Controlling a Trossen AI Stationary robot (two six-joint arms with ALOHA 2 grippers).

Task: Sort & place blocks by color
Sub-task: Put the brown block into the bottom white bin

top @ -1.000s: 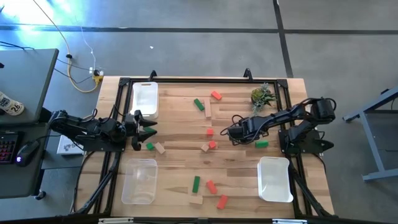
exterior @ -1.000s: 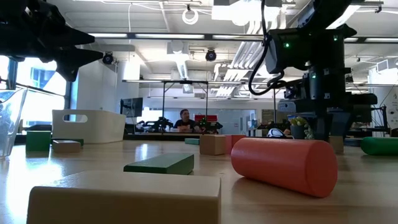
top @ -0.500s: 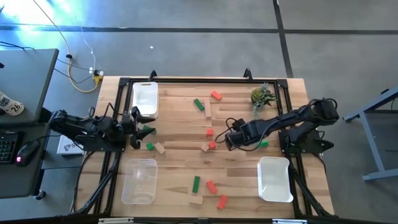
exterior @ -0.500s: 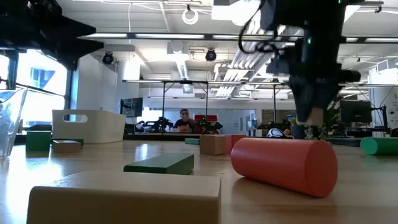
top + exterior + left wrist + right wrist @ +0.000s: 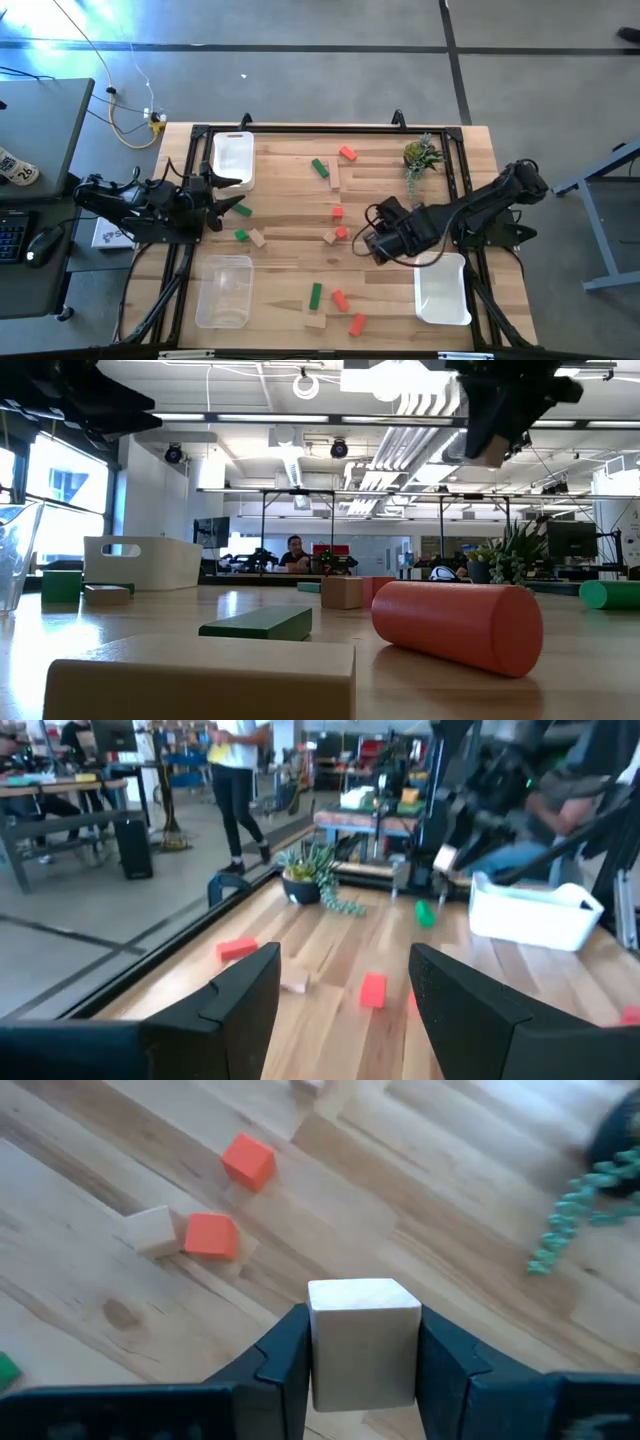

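Red, green and tan blocks lie scattered flat on the wooden table: a red one [image 5: 347,153] and a green one [image 5: 319,168] toward the far edge, a red and tan pair [image 5: 336,234] mid-table, and several near the front edge [image 5: 340,300]. My right gripper [image 5: 372,243] hangs above mid-table, right of that pair, shut on a tan cube [image 5: 363,1340]. My left gripper [image 5: 228,195] is open at the left side beside a white tray [image 5: 232,158], empty, with a green block [image 5: 240,235] and a tan one [image 5: 258,238] just nearer. My right gripper pinches the tan cube between its two fingers [image 5: 285,1365], which press on two opposite side faces [image 5: 318,1342]. It comes from above, slanting in from the table's right. The cube [image 5: 490,450] is lifted clear, high over the table.
A clear tray [image 5: 225,290] sits near-left and a white tray [image 5: 442,288] near-right, close under my right arm. A small green plant [image 5: 420,155] stands far-right. A red cylinder [image 5: 458,623] and a green bar [image 5: 258,623] lie close to the low camera. People show beyond the table.
My right gripper has moved toward the table's near edge and risen from table height, carrying the tan cube clear of the wood. My left gripper has drawn back slightly toward the far-left and stayed open.
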